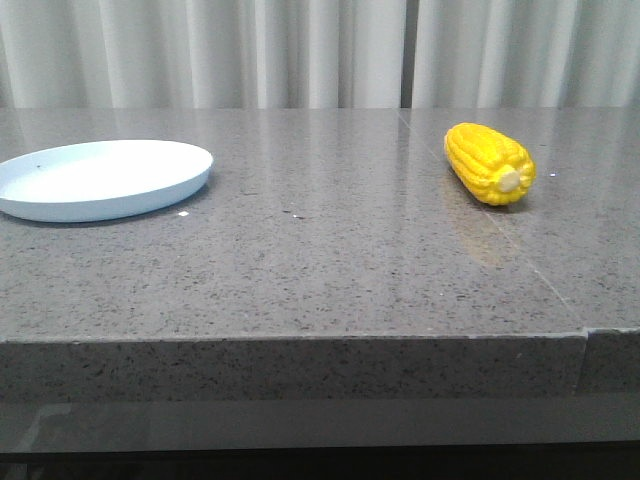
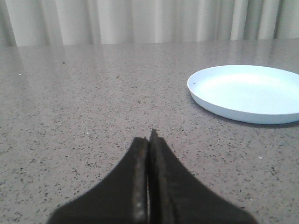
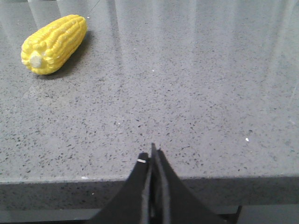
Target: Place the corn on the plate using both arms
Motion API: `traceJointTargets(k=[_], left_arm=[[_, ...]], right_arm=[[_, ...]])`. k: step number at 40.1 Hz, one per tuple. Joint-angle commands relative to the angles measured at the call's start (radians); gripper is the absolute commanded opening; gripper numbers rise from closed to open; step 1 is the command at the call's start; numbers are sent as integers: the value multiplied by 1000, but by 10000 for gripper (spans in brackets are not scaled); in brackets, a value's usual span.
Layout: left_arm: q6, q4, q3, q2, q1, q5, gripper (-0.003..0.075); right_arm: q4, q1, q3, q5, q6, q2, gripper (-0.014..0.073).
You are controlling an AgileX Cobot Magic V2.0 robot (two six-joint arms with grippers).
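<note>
Corn point(image 1: 488, 163): one bright yellow cob, lying on its side on the right half of the grey speckled surface point(image 1: 330, 260), toward the far side, pale stub end turned to the near right; nothing touches it. Plate point(image 1: 104, 178): one round, shallow, pale blue-white, resting flat on the left of the same surface, well apart from the corn, nothing on it. Left claw point(image 2: 149, 140): dark fingers pressed together, nothing between them, hovering well up over bare surface to the near left of the plate. Right claw point(image 3: 153, 155): fingers likewise closed together and empty, at the near edge of the surface, well apart from the corn. Backdrop: pale pleated curtain point(image 1: 320, 50) behind the far edge.
</note>
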Motion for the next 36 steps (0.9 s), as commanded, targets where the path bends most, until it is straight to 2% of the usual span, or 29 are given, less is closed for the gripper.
traceJointTargets(k=[1,24,30,36], left_arm=[[-1,-9,2,-19,-9,-91,-20],[-1,-9,2,-19,-9,-103,-20],[-4,-11,2,-19,-9,-180,-20],[-4,-11,-10,-19,-9,-367,-20]], right_arm=[[-5,-6,-15,-83,-8,-12,-67],[-5,-6,-15,-94,-8,-12,-67],[-5,-6,-16,-178,-8,-12,-67],[-4,-6,-67,-215,-7,-12,-67]])
